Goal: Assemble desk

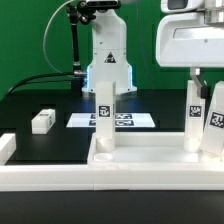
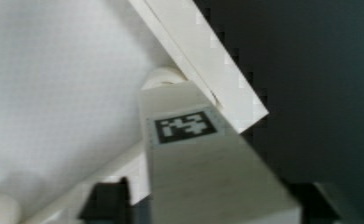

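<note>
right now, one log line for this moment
gripper straddles leg post at tabletop corner | grip unclear | loose leg lies apart

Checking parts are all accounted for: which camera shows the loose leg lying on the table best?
The exterior view: the loose leg lies on the dark table, whole and unobstructed, at that view's left. The wrist view shows none of it, only another tagged leg against the tabletop panel.

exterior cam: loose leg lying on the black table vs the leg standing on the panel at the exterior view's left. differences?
Pose: the loose leg lies on its side; the standing leg is upright.
Place: the loose leg rests on the table, apart from the tabletop panel; the standing leg sits on the panel.
Tag: the standing leg shows a tag toward the camera; none is readable on the loose leg.
Both are short white square posts.
</note>
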### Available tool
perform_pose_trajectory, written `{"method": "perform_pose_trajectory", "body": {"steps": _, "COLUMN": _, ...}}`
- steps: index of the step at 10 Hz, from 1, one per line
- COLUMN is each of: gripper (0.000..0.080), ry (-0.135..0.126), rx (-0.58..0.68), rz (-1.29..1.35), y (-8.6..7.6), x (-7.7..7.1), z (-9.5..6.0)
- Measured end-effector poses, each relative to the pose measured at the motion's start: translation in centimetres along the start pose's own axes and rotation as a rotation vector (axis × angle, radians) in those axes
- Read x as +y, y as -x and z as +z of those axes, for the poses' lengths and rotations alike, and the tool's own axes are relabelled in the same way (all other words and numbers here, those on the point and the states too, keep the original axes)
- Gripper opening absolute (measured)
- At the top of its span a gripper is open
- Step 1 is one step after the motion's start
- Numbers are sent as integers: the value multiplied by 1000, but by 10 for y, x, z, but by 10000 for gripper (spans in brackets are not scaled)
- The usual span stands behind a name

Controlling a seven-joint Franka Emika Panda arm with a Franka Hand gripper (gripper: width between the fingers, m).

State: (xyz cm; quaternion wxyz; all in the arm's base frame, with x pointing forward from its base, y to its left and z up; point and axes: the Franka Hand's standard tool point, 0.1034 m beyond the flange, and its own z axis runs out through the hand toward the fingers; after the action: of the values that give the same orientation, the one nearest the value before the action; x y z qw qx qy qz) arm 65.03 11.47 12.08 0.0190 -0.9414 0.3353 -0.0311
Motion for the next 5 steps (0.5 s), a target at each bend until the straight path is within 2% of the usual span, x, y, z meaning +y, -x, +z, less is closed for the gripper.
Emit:
{"method": "perform_pose_trajectory", "body": {"steps": 1, "gripper": 300, "ry": 1, "rx": 1, "rz": 2, "y": -2, "x": 1, "z": 0}}
{"method": "perform_pose_trajectory", "body": {"steps": 5, "gripper": 300, "ry": -1, "rx": 4, "rz": 47, "y": -3, "x": 3, "z": 0}}
